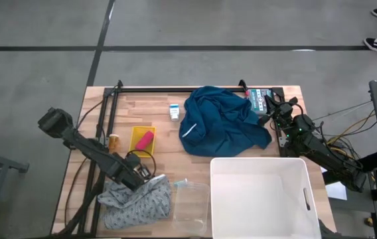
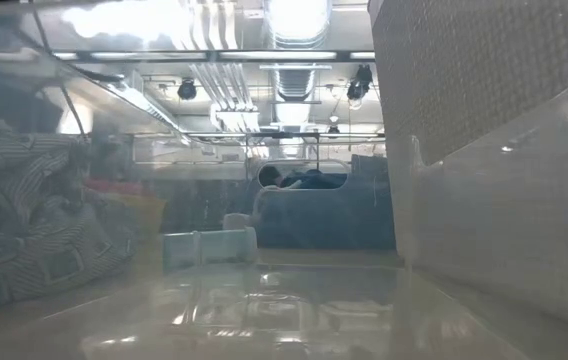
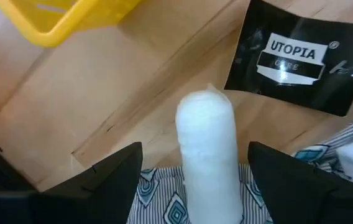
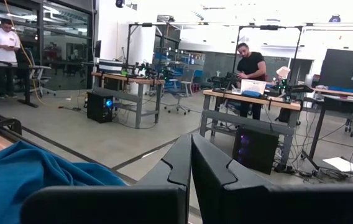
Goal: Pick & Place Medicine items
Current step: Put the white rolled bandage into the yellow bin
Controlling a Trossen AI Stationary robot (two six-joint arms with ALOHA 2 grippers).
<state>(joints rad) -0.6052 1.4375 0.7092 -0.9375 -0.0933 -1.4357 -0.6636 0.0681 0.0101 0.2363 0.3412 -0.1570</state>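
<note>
**A:** What's closest in?

**B:** The left gripper (image 3: 195, 149). Its fingers stand apart on either side of a white roll (image 3: 206, 134), with a gap on each side, so it grips nothing. It hangs over the grey patterned cloth (image 1: 135, 202) at the table's front left.

**A:** And the medicine items?

**B:** Going left to right, the orange bottle (image 1: 113, 141) lies on the bare wood just beside the yellow tray (image 1: 142, 130). The white carton (image 1: 174, 111) stands farther back, near the edge of the blue cloth (image 1: 222, 123). No gripper touches either one.

**A:** So nothing has been placed?

**B:** That's my reading. If the white bin (image 1: 306, 199) at the front right is where they go, neither item is in it, and both are well apart from it.

**A:** What about the right arm?

**B:** The right gripper (image 4: 191, 171) waits at the back right corner, fingers pressed together with nothing between them. I'd say both picks and both placements are left to do.
</note>
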